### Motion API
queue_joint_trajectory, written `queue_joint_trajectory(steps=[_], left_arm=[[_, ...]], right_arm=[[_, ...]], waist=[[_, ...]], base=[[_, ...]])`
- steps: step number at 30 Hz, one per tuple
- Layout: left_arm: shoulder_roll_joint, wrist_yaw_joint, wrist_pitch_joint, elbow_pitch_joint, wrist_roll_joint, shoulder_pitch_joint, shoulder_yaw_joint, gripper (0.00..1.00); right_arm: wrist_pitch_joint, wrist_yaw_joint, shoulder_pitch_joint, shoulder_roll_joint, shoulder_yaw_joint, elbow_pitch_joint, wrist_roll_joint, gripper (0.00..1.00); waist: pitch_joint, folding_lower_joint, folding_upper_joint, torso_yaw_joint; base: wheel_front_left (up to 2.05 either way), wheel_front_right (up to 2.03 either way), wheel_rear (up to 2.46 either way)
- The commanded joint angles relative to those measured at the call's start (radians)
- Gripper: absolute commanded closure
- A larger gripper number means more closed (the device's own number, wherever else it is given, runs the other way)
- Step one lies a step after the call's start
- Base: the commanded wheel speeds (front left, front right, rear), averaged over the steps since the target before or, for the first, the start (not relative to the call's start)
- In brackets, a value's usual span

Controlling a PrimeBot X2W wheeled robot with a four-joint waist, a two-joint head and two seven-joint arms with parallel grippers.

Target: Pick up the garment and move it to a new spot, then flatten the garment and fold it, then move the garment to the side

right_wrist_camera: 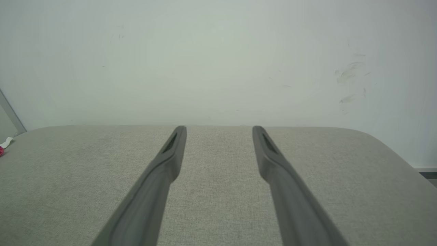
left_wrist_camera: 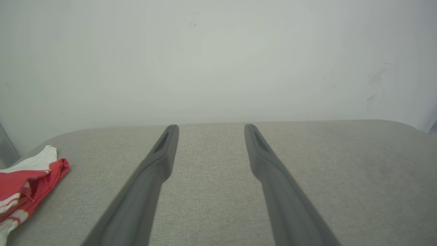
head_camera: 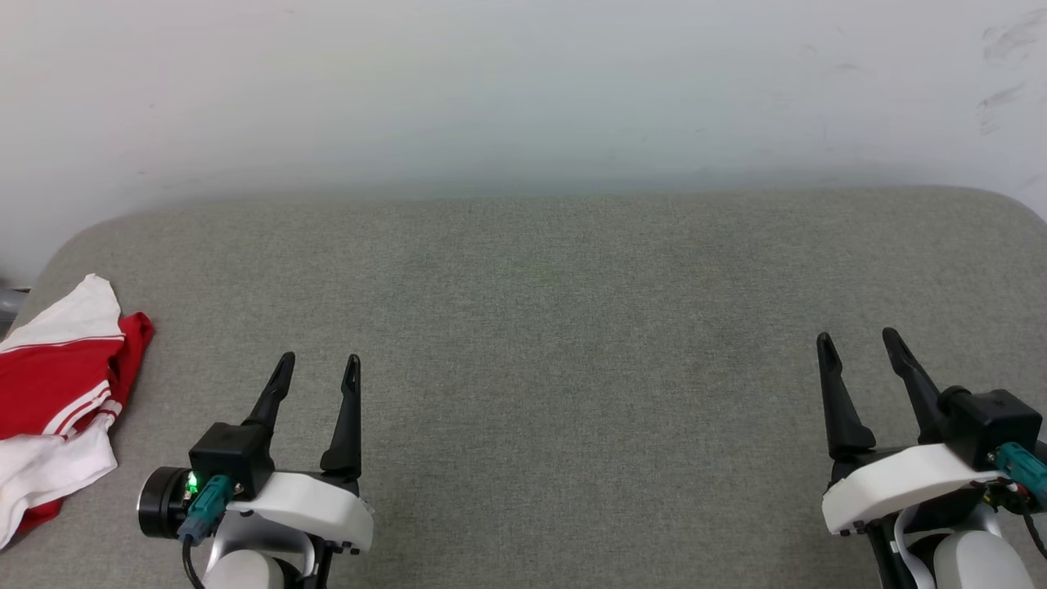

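- The left claw (head_camera: 320, 357) sits at 7 o'clock in the head view. Its two dark fingers are spread wide and pinch nothing, with the tips pointing toward 12.
- The right claw (head_camera: 855, 334) sits at 5 o'clock, also spread and empty, with its fingers leaning slightly toward 11.
- Both claws are raised well above the bench (head_camera: 532, 327), a grey woven surface with rounded far corners. They do not touch it.
- The garment (head_camera: 57, 384) lies crumpled at 9 o'clock, on the bench's left end. It shows red cloth, white sleeve cloth and red-and-white striped trim, and part of it runs past the frame's edge.
- It is well apart from the left claw, toward 10 o'clock from it.
- In the left wrist view the garment sits at 8 o'clock, clear of the near finger.
- In the right wrist view a small scrap of white and red shows at 9 o'clock.
- A pale wall (head_camera: 523, 98) rises behind the bench at 12, with grey scuffs (head_camera: 1002, 98) at 2 o'clock.
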Motion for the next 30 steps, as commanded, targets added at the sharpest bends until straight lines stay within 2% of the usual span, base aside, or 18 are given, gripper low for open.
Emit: queue_joint_trajectory(steps=[1, 12, 23, 30], left_arm=[[0.000, 0.005, -0.007, -0.001, 0.018, -0.017, 0.000, 0.00], [-0.003, 0.003, -0.027, 0.006, 0.083, -0.015, 0.010, 0.00], [-0.010, -0.006, -0.025, 0.017, 0.049, -0.018, 0.017, 0.00], [-0.017, -0.008, -0.025, 0.024, 0.027, -0.031, 0.019, 0.00]], right_arm=[[-0.007, 0.000, -0.002, 0.003, 0.001, -0.002, -0.016, 0.00], [-0.025, 0.000, -0.004, 0.003, 0.006, 0.005, -0.069, 0.00], [-0.030, 0.000, -0.009, 0.003, 0.004, 0.020, -0.018, 0.00], [-0.024, 0.000, -0.014, 0.003, 0.011, 0.018, -0.003, 0.00]], waist=[[0.000, 0.0000, 0.0000, 0.000], [-0.003, 0.0000, 0.0000, 0.002], [-0.002, 0.0000, 0.0000, 0.014], [0.007, 0.0000, 0.0000, 0.063]], base=[[0.00, 0.00, 0.00], [0.00, 0.00, 0.00], [0.00, 0.00, 0.00], [0.00, 0.00, 0.00]])
